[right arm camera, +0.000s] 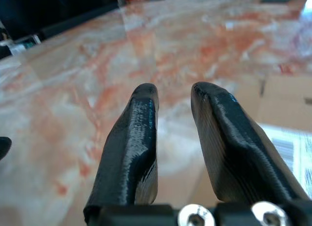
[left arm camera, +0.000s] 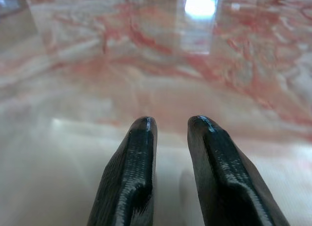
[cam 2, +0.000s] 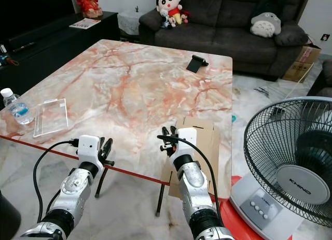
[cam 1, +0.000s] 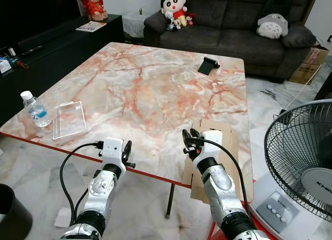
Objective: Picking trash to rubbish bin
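- Left eye view looks down over a large marble-patterned surface (cam 1: 150, 89) with pink and orange veining, standing on a pale marbled floor in a living room.
- Behind it sits a dark grey sofa (cam 1: 244, 27) holding a cartoon doll (cam 1: 174, 9) and a grey plush toy (cam 1: 272, 25); a long black cabinet (cam 1: 57, 48) runs along the left wall.
- A black-caged standing fan (cam 1: 303, 157) stands close on the right, just beside the right arm.
- A dark rubbish bin (cam 1: 11, 215) shows at the lower left, on the floor below the surface.
- A flattened cardboard piece (cam 1: 215, 146) lies at the near right corner of the surface.
- A clear plastic tray (cam 1: 68, 119) lies near the left edge, with a plastic bottle (cam 1: 35, 109) upright just beside it; these look like the trash to collect.
- A small black stand (cam 1: 208, 65) rests at the far right.
- The left end effector (cam 1: 126, 153) hovers at the near edge, fingers slightly parted, holding nothing.
- The right end effector (cam 1: 190, 143) hovers by the cardboard, also slightly parted and empty.
- Risks, as a judgement: the upright bottle could tip and roll off if nudged, the tray could slide on the glossy top, and the right arm could strike the fan.
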`<state>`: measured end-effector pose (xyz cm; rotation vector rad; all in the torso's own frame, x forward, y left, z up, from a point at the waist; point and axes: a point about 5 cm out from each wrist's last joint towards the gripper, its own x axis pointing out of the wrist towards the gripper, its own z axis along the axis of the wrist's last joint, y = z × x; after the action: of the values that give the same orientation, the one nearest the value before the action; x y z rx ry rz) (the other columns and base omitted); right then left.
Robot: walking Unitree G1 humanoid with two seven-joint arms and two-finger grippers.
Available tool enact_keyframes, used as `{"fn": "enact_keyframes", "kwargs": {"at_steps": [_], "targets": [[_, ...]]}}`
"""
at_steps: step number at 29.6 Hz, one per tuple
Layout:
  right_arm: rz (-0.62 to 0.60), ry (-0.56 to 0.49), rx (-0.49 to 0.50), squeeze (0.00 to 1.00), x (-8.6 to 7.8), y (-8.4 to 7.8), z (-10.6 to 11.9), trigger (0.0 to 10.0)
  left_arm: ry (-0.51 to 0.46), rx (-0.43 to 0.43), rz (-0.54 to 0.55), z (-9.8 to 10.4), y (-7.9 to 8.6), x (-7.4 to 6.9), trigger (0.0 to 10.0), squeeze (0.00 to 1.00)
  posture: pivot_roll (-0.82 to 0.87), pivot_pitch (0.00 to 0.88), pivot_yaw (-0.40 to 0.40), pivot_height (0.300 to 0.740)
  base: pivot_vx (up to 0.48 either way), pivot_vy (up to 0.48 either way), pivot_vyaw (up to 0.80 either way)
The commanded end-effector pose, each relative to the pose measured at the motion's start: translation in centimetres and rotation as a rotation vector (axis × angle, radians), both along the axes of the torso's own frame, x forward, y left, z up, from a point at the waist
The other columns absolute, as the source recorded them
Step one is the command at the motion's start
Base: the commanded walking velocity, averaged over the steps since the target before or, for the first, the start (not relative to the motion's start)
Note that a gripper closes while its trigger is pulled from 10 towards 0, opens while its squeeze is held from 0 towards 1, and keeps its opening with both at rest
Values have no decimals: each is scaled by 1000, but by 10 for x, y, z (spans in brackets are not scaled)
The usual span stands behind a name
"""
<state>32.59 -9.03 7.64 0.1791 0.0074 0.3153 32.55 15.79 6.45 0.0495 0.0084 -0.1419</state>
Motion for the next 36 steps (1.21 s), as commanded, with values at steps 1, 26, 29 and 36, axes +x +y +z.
{"fn": "enact_keyframes", "kwargs": {"at_steps": [1,26,29,36], "targets": [[-3,2,2,0,1,1,0,10000,-13,-14,15,2,1,0,10000,0,12,0,-22,740,-311,0,0],[-5,11,5,0,0,-2,-4,10000,-7,1,6,-2,3,-4,10000,0,10,0,-26,740,-133,0,0],[-18,82,2,0,-5,-7,-19,10000,35,16,7,-12,7,-10,10000,0,11,0,-27,740,0,0,0],[-70,250,-40,0,-23,-24,-54,10000,147,48,55,-35,25,-26,10000,0,14,0,-29,740,0,0,0]]}}
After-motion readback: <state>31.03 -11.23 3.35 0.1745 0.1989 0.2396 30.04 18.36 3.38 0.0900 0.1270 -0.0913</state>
